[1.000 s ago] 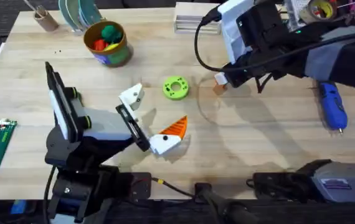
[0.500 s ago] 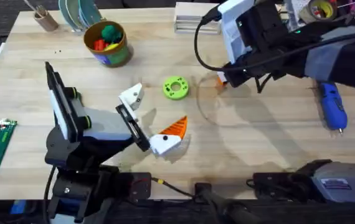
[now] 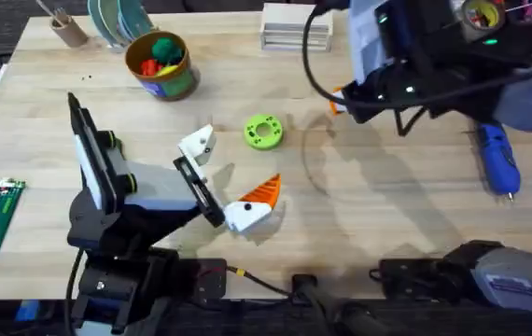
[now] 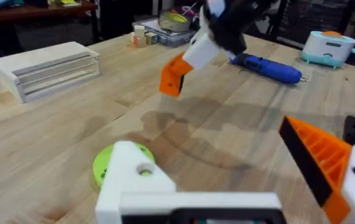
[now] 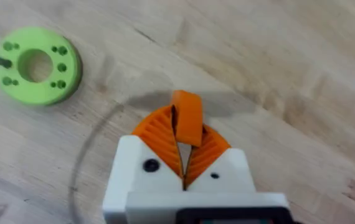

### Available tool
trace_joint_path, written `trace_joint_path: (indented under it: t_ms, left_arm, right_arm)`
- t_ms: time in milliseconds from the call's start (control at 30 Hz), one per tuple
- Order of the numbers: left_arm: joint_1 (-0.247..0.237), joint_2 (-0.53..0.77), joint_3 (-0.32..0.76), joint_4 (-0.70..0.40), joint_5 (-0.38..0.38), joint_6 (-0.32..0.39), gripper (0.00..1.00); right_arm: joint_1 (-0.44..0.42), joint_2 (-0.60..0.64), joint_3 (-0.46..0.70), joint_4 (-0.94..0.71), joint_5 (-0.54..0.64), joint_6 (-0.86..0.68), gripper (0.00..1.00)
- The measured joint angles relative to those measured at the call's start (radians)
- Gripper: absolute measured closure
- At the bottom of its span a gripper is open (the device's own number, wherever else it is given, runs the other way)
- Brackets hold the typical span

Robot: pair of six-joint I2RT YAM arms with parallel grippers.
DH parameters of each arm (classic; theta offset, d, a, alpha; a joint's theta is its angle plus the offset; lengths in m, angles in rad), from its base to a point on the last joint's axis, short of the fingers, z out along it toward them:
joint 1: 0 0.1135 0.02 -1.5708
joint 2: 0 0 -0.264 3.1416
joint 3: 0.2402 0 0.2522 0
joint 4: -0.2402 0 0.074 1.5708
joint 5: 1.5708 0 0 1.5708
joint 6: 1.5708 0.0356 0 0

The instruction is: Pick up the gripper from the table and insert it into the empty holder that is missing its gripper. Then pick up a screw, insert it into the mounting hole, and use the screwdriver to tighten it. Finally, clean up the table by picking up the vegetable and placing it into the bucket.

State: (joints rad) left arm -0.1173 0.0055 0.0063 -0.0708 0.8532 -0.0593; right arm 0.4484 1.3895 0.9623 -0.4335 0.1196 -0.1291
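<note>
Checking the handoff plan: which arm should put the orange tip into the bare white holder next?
Right. The right gripper is shut on the gripper, lifted above the table, while the holder is the left arm's own bare finger, which can only present it.

The counter (image 3: 387, 215) is seen as pale wood with a fine grain and a smooth, matt finish. The gripper (image 5: 187, 118) is made of matt orange plastic, and the pads (image 5: 159, 134) clamped on it are ribbed in the same material. The holder (image 4: 131, 180) is formed of white matt plastic. The screwdriver (image 4: 268, 67) is cased in glossy blue plastic. A green disc (image 5: 36, 65) looks like matt plastic.
</note>
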Motion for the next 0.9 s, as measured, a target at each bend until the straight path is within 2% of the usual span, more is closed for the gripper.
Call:
trace_joint_path:
  t_ms: [133,267,400,567,700,900]
  left_arm:
    - [0.000,0.000,0.000,0.000,0.000,0.000,0.008]
    - [0.000,0.000,0.000,0.000,0.000,0.000,0.008]
    - [0.000,0.000,0.000,0.000,0.000,0.000,0.008]
    - [0.000,0.000,0.000,0.000,0.000,0.000,0.008]
    - [0.000,0.000,0.000,0.000,0.000,0.000,0.008]
    - [0.000,0.000,0.000,0.000,0.000,0.000,0.007]
  right_arm:
    - [0.000,-0.092,0.000,-0.001,0.000,0.016,0.986]
    - [0.000,-0.194,0.000,-0.003,-0.024,0.095,0.986]
    - [0.000,-0.264,0.000,-0.017,-0.161,0.197,0.987]
    - [0.000,-0.273,-0.012,-0.013,-0.321,0.336,0.987]
    - [0.000,-0.300,-0.093,0.069,-0.407,0.430,0.988]
    - [0.000,-0.409,-0.220,0.265,-0.471,0.572,0.988]
